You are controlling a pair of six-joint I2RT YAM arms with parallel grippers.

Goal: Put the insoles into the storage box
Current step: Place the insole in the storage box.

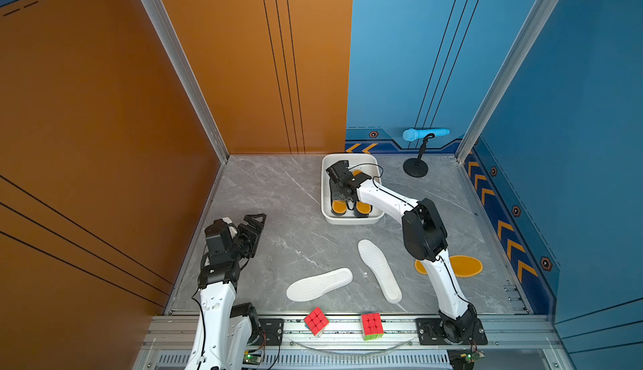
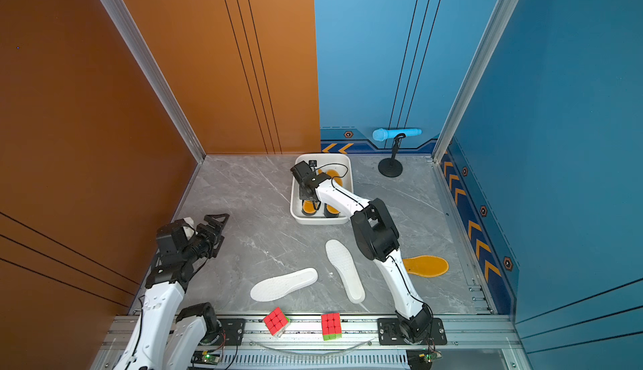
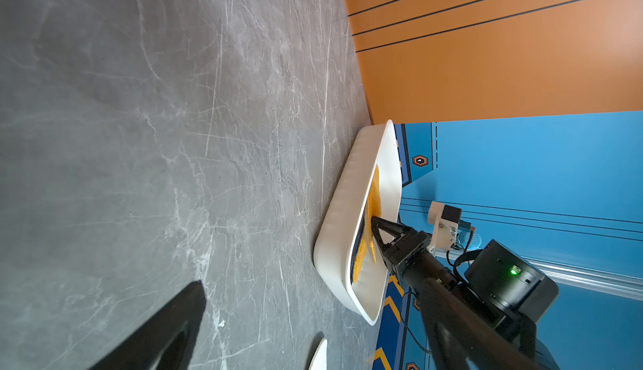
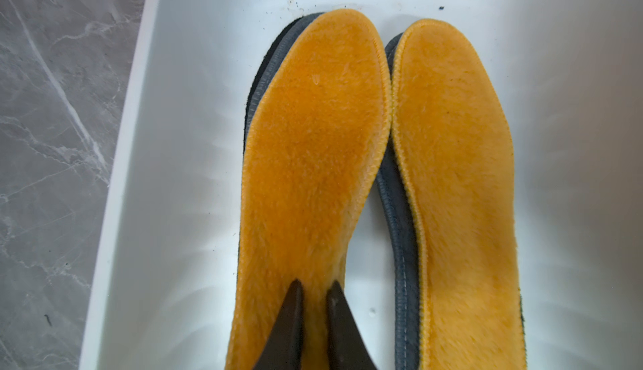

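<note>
The left arm [image 1: 215, 302] rises from its base at the near left with its wrist bent forward. The left end effector [image 1: 257, 231] hangs with its jaws spread wide and empty. The right arm [image 1: 445, 281] climbs from its base to a raised black elbow, and from there its white forearm slopes away and inward. Its wrist tips down, so the right end effector [image 4: 315, 286] points downward. In the right wrist view its two dark fingers [image 4: 288, 326] stand a narrow gap apart.

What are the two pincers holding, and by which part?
Left pincer: open, empty. Right pincer: tips barely apart on the middle of an orange insole lying in the storage box; whether it grips cannot be told.
</note>
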